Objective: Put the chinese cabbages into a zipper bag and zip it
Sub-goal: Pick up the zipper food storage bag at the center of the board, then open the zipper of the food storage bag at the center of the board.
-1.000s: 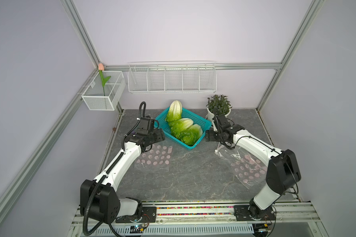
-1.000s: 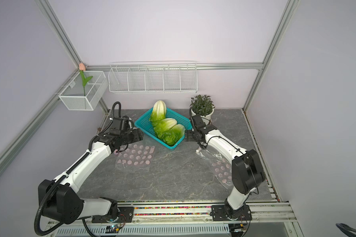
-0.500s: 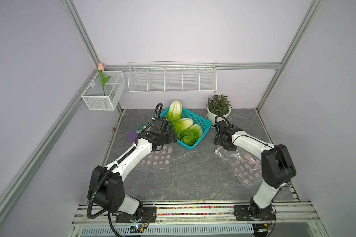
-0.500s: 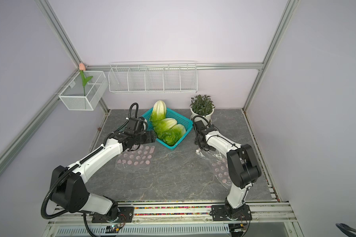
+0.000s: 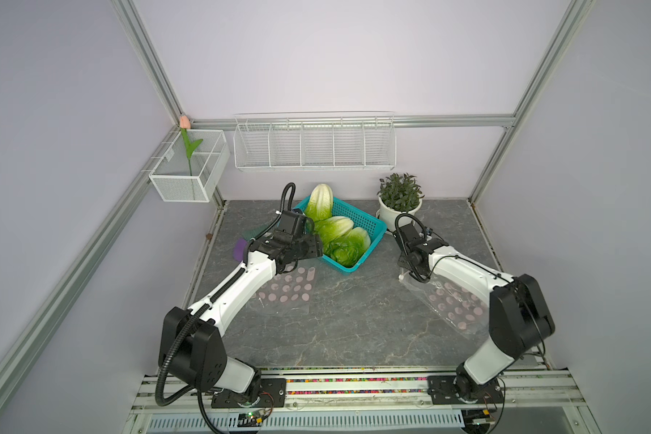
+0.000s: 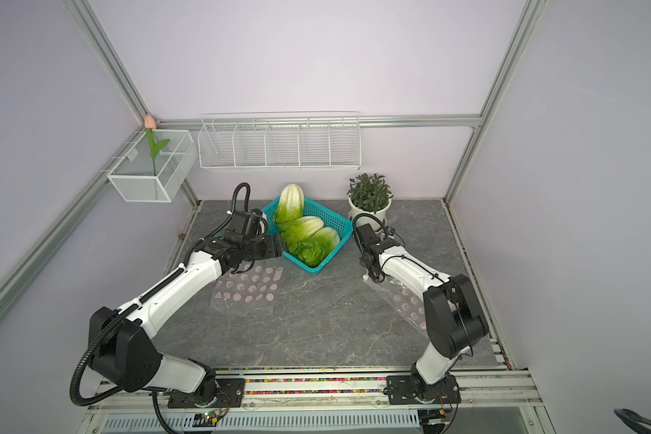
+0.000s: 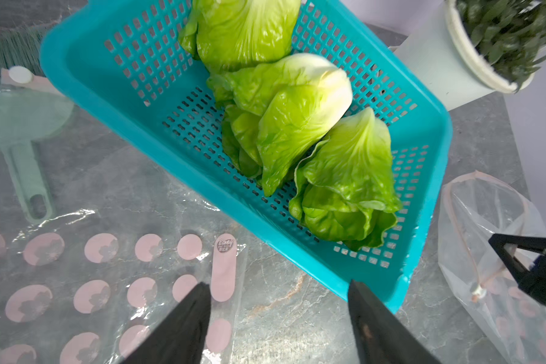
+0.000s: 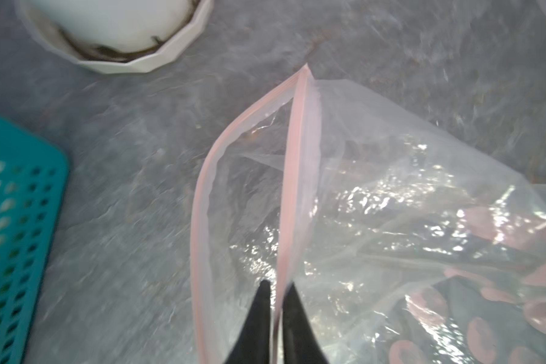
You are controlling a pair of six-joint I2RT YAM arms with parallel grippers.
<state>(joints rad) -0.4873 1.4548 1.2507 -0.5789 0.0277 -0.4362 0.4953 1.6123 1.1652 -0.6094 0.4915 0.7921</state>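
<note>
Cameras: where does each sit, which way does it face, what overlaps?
Top views: stereo pair, high in front, looking down at the table; left arm and right arm show whole.
Left wrist: on its arm, looks past the open left claw at the cabbages in the teal basket.
Right wrist: on its arm, looks past the right claw, shut on the zipper bag rim.
Shared: both wrist views catch basket, bag and white pot.

The grey marbled desk (image 5: 354,323) carries a teal basket (image 5: 376,230) at twelve o'clock, a white potted plant (image 5: 400,212) just beside it at one o'clock, a flat pink-dotted zipper bag (image 5: 286,295) at nine o'clock and a second zipper bag (image 5: 451,306) at three o'clock.
</note>
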